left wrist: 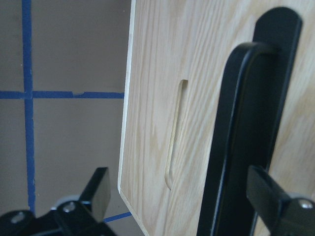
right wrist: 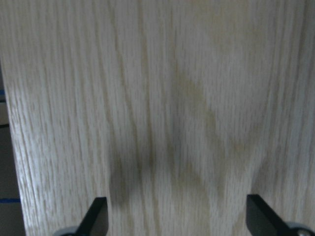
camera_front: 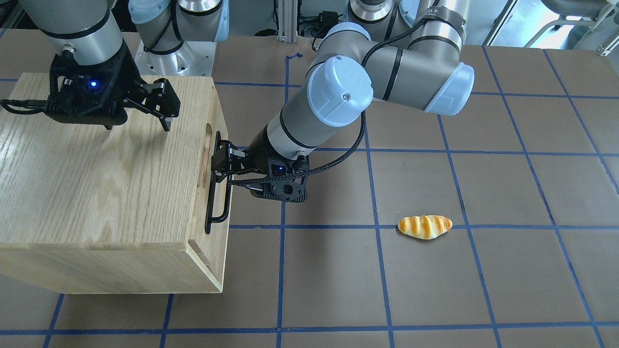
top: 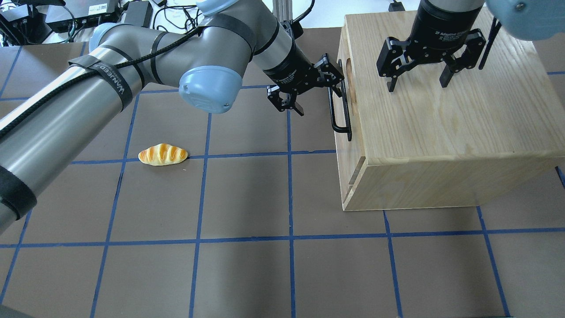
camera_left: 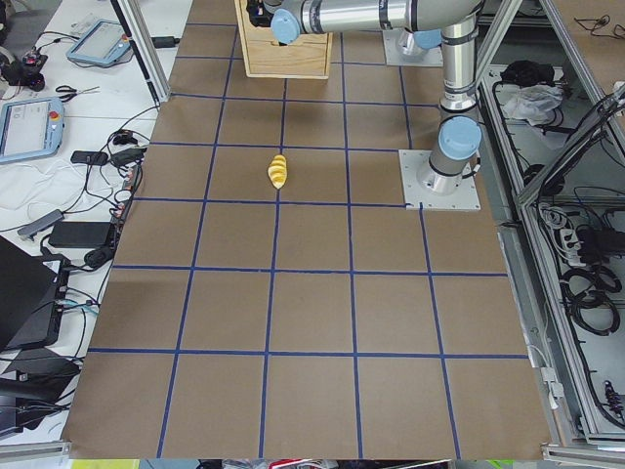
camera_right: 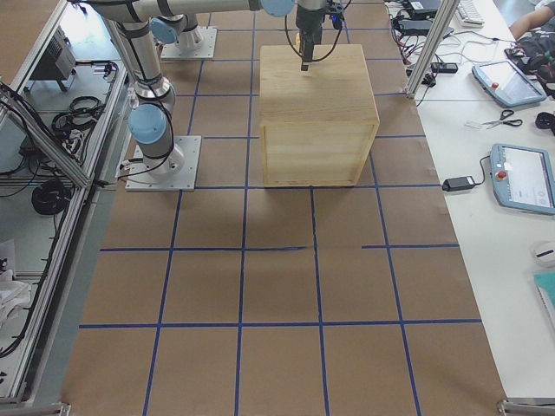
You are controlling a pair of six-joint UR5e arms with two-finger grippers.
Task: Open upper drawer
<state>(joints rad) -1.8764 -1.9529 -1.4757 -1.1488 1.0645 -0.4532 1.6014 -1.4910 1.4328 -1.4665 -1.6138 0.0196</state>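
While its fingers stand spread, with the black handle [camera_front: 213, 208] lying between them unpinched, the left gripper [camera_front: 218, 163] sits left of centre in the front-facing view, square to the bar so that closing would catch it. In the left wrist view the bar runs nearer the right-hand finger. The handle belongs to the upper drawer [camera_front: 200, 217], which looks fully shut, its front flush in the face of the cabinet [camera_front: 96, 193] on the left side of the frame. Up in the top left corner the right gripper [camera_front: 138, 128] hangs with fingers apart, pointing down over the cabinet top; whether the tips touch the wood I cannot tell. My guess is that it stands there to pin the cabinet against the pull. Further out, a bread roll [camera_front: 424, 226] lies alone on the table [camera_front: 338, 280] at lower right, well apart from it all
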